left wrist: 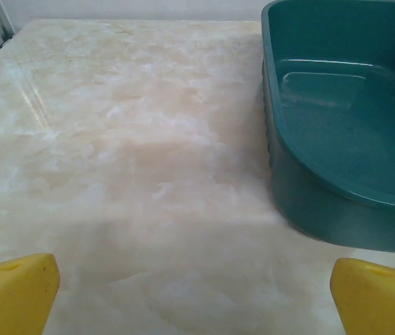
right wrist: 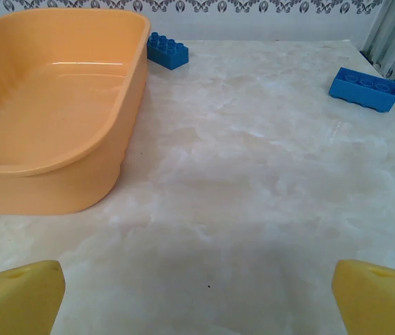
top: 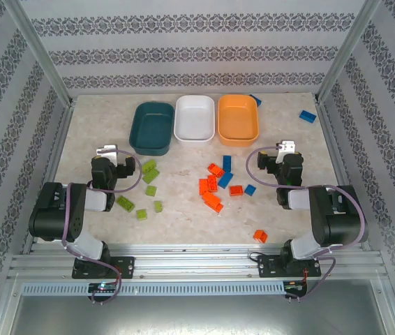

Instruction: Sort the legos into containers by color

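The three bins stand close side by side in a row at the far side of the worktop point(top: 93, 125): the teal bin point(top: 151, 127) on the left, the white bin point(top: 194, 118) in the middle and the orange bin point(top: 238, 119) on the right. All three are empty, so I judge that the sorting is not yet begun. The row probably stands there so that both arms can reach it.

The legos lie loose on the worktop. The green legos point(top: 147, 183) are gathered near the left arm. The orange-red legos point(top: 211, 187) make a heap in the middle, with some blue legos point(top: 225, 173) mixed in at its right side. One blue brick point(right wrist: 363, 88) lies well apart at the far right. A second blue brick point(right wrist: 167, 50) lies just behind the orange bin, and one orange-red brick point(top: 260, 236) lies alone near the base of the right arm.

The left gripper point(left wrist: 197, 296) is spread wide and holds nothing. It hangs low over bare worktop, with the teal bin just ahead on its right. The right gripper point(right wrist: 197, 296) is spread wide and empty too, with the orange bin ahead on its left. Both arms seem folded back in a waiting posture, with the jaws ready for a first pick. The green legos would suit the left arm. I cannot tell which bin is meant for green or for blue.
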Robot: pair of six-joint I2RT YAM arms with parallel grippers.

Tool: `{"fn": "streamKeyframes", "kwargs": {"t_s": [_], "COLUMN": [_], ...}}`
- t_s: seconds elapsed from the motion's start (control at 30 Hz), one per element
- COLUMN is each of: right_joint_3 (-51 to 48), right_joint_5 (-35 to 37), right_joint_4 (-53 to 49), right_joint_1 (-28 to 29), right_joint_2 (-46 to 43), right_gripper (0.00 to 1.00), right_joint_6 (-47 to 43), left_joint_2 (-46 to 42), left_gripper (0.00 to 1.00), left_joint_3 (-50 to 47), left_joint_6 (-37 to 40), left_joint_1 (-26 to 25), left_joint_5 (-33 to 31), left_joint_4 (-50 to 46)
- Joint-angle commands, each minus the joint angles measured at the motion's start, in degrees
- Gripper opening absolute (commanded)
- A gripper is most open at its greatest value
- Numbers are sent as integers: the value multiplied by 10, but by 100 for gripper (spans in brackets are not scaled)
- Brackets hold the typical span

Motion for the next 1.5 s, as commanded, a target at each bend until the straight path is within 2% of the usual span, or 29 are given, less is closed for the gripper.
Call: {"fn": "streamKeyframes", "kwargs": {"t_s": [0.0,1.07,1.2,1.27,1.37,1.47], "right_joint_3": [3,6,25,40,76,151], "right_joint_5": [8,-2,39,57,83,167], "right_joint_4": [18,4,-61,-117,-240,-429], "right_joint_1": [5,-4,-4,-4,-8,-15], "right_joint_2": [-6,-11,-47,-73,-120,-139], "right_gripper": [98,98,98,98,98,98], "right_joint_6": [5,12,28,36,75,193], "left_joint_2": [3,1,-43,-86,-161,-228], "left_gripper": [100,100,100,100,100,100], "left_joint_3": [0,-5,-47,-61,-38,18], "left_joint_6": [1,-2,-22,-23,-14,-83], "left_joint_1": [4,4,4,4,3,4], "left_joint_5": [10,-2,-55,-71,-56,-122], "left_joint_4": [26,36,74,58,-53,-223]}}
